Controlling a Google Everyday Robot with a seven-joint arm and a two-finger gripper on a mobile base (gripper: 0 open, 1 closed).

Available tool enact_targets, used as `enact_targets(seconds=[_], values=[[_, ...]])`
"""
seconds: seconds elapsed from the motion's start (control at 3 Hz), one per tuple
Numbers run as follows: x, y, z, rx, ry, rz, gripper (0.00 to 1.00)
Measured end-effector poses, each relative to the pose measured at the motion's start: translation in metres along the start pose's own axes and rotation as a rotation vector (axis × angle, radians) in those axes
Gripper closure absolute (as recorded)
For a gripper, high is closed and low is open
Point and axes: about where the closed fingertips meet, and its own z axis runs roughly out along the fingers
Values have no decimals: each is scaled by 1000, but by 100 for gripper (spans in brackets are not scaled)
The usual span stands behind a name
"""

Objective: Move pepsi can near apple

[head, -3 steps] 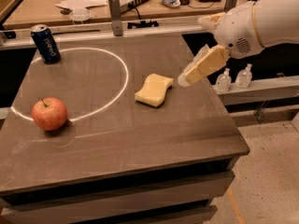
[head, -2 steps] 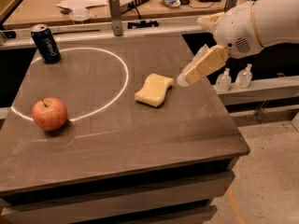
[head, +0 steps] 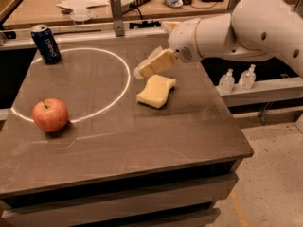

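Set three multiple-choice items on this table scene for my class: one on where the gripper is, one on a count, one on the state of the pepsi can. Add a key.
1. The gripper is:
A) above the table, by the far edge of the sponge
B) on the floor
C) inside a drawer

2. Clear bottles on the ledge right of the table:
A) none
B) two
C) five

3. The pepsi can is:
A) lying on its side
B) crushed flat
C) standing upright, apart from the apple

Key:
1 A, it hangs over the tabletop beside the sponge.
2 B, two stand side by side.
3 C, its silver top faces up at the far left corner.
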Motion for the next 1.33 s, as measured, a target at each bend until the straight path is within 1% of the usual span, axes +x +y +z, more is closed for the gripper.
enact_targets(seconds=[0.33, 0.67, 1.0, 1.33], values=[[-12, -11, 89, -10, -92, 2, 0], [-30, -11, 159, -66, -146, 33, 0], [-57, -11, 219, -134, -185, 62, 0], [-68, -10, 262, -175, -175, 87, 0]])
